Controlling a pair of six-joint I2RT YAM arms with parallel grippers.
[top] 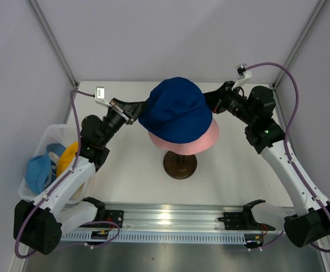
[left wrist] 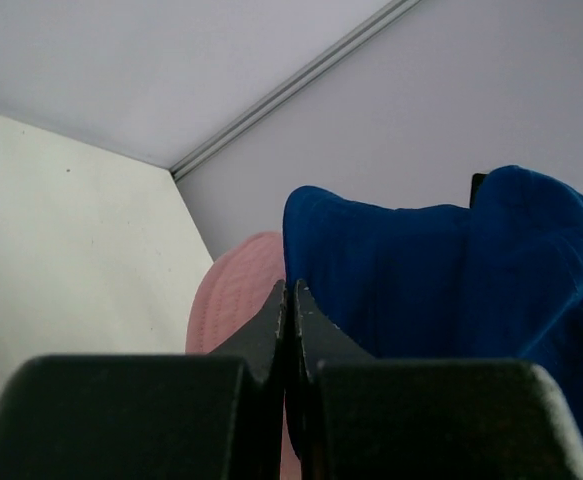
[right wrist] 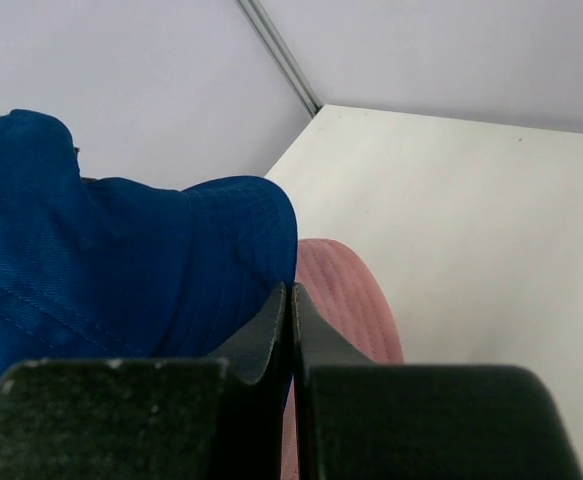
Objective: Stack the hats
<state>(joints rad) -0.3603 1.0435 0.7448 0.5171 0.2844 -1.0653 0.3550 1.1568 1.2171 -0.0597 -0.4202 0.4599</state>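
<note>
The navy blue hat [top: 175, 109] hangs over the pink hat [top: 194, 143], which sits on a stand with a dark round base [top: 180, 165]. My left gripper [top: 137, 112] is shut on the navy hat's left brim; its wrist view shows the closed gripper [left wrist: 291, 290], the navy hat [left wrist: 421, 290] and the pink hat [left wrist: 233, 295]. My right gripper [top: 212, 103] is shut on the navy hat's right brim; its wrist view shows the gripper [right wrist: 290, 292], the navy hat [right wrist: 121, 260] and the pink hat [right wrist: 346, 290]. The light blue hat [top: 38, 171] and the yellow-orange hat [top: 68, 154] lie in a basket.
A white basket [top: 47, 137] stands at the table's left edge beside the left arm. A metal rail [top: 170, 218] runs along the near edge. Enclosure walls close in the back and sides. The mannequin head is hidden under the hats.
</note>
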